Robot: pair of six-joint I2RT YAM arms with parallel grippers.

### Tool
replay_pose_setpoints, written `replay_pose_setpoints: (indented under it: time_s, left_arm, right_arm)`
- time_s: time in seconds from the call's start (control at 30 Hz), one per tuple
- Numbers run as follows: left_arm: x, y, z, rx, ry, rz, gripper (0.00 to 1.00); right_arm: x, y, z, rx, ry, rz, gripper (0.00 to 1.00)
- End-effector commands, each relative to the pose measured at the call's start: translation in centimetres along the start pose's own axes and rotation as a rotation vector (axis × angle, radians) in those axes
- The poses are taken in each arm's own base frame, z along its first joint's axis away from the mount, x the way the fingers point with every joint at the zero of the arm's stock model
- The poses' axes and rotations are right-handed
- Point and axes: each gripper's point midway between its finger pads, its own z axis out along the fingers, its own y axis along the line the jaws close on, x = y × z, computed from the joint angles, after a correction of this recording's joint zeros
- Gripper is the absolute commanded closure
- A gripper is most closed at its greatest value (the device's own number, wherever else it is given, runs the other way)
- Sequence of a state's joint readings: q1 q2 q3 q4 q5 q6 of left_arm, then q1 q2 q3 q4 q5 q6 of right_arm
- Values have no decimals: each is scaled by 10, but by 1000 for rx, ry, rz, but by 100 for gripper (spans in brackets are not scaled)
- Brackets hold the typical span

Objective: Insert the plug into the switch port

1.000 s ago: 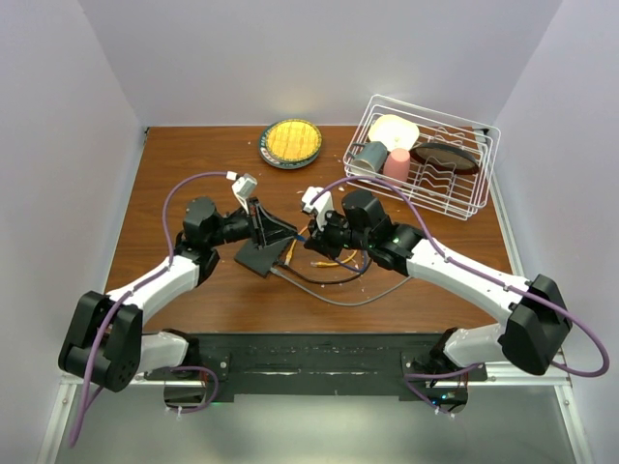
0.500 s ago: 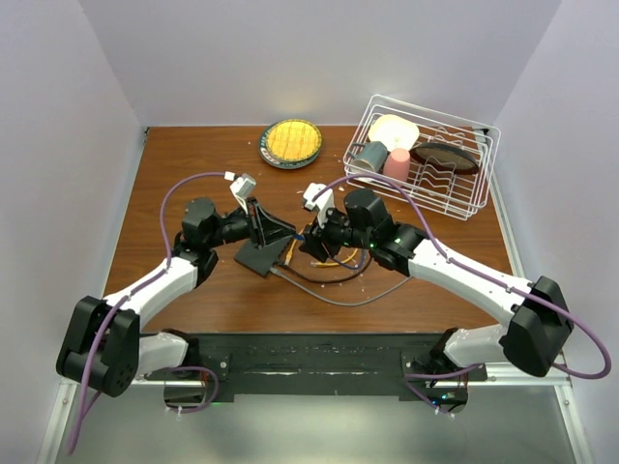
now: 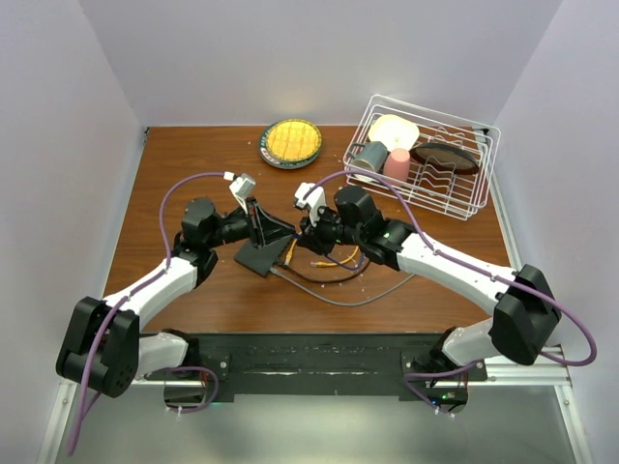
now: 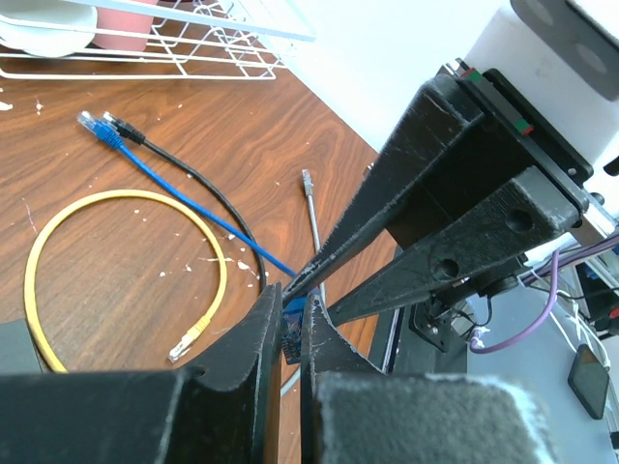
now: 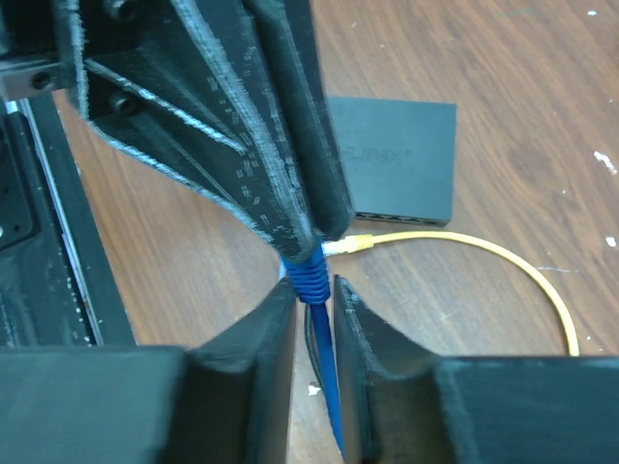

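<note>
Being gripped from two sides, the blue plug is held well above the level of the black switch and apart from it, outside all of the switch ports ranged along one long edge of the box. Its head is clenched in the left end effector. Its ribbed boot is grasped by the right end effector, and the two sets of fingers are met tip to tip.

Against the overhead picture from half a second ago, the right arm is seen drawn a little leftward and away from the bases, its elbow and shoulder shifted likewise. The left arm and the switch are found unmoved.

One switch and two end effectors are counted. Four cables are counted on the wooden worktop: the blue cable, a black cable, a yellow cable laid in a loop, and a grey cable. One end of the yellow cable is laid near the port edge.

Farther back, one round yellow-centred plate and one white wire dish rack are seen. In the rack are held a grey cup, a pink cup, a pale bowl and a dark plate.
</note>
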State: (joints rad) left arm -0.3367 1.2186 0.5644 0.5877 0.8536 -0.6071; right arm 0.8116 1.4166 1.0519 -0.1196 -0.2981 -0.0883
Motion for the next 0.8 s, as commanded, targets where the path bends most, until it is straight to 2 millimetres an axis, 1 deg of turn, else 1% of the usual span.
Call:
replay_pose_setpoints:
  time_s: [0.0,0.07,0.1,0.17,0.2,0.23,0.27,0.3,0.33,0.37,0.4,0.43,0.47,0.5,0.53,0.57,0.63,0.67,0.7,0.73,0.77]
  left_arm:
    - [-14,-10,1,25,-26,65,100]
    - [-14,-9,1,24,-25,66,100]
    - [-14,-9,1,23,-25,66,100]
    - [-14,-8,2,22,-24,65,100]
    - [-14,-7,2,20,-24,65,94]
    - [-14,-6,2,13,-24,65,69]
    - [-15,0,2,-20,-26,68,56]
    - [-16,4,1,-49,-28,70,46]
    - [-20,9,0,-88,-39,73,30]
    - [-24,21,-4,-174,-57,79,24]
    - [-27,27,-7,-221,-71,82,20]
    - [-33,33,-10,-268,-89,87,13]
    - [-37,43,-17,-350,-110,89,12]
    - [-40,48,-20,-387,-123,87,10]
    - [-43,54,-25,-425,-135,88,6]
    - [-47,65,-31,-500,-147,79,5]
    - [-48,77,-38,-569,-153,66,1]
    - [-48,88,-44,-629,-155,49,1]
    - [-48,93,-47,-655,-159,38,0]
    - [-47,100,-52,-682,-163,25,0]
    - [-44,109,-55,-712,-160,-1,0]
  right_arm:
    - [-38,-3,-5,12,-97,-27,91]
    - [-40,-4,-6,22,-102,-23,100]
    - [-42,-5,-8,30,-109,-21,100]
    - [-40,-7,-8,40,-104,-17,100]
    - [-39,-7,-7,41,-100,-17,100]
    - [-37,-7,-6,41,-94,-15,100]
    - [-35,-7,-5,42,-89,-14,100]
    - [-34,-8,-5,44,-85,-10,100]
    - [-28,-8,-2,43,-73,-7,100]
    - [-25,-9,-1,44,-67,-2,100]
    - [-23,-9,1,44,-65,10,100]
    - [-15,-10,6,50,-48,19,100]
    - [-13,-11,9,50,-42,22,100]
    - [-8,-12,12,50,-32,32,100]
    - [-1,-13,19,50,-13,43,100]
    - [2,-14,23,50,-6,51,100]
    - [7,-16,32,52,6,70,100]
    - [16,-18,41,51,29,81,100]
    - [19,-19,47,48,41,91,100]
    - [18,-19,51,40,42,94,100]
    - [26,-19,61,25,65,100,100]
